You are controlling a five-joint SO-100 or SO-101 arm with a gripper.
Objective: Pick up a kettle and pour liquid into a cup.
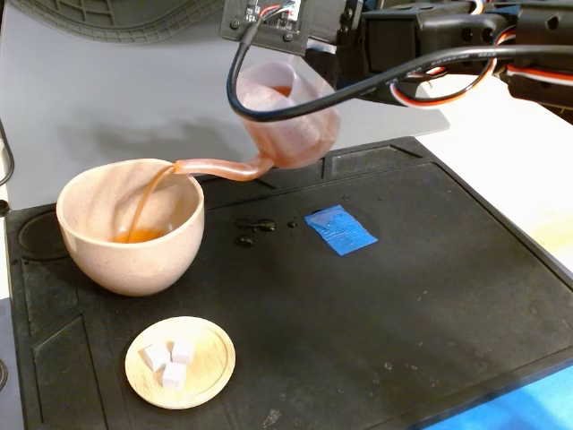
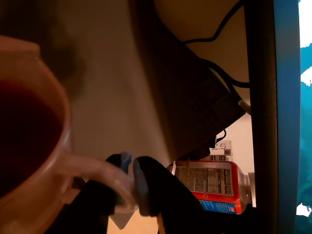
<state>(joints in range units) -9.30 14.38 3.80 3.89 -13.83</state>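
Only fixed: liquid (image 1: 148,202) entering cup (image 1: 131,226) | wrist: kettle (image 2: 29,161) handle pinched

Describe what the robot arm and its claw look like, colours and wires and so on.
In the fixed view the arm is black, with a thick black cable looping beneath it and thin red, white and black wires alongside. In the wrist view the claw has dark fingers with bluish pads.

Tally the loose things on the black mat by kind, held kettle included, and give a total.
Kettle: 1
Cup: 1
Wooden saucer: 1
White cubes: 3
Blue tape patch: 1
Total: 7
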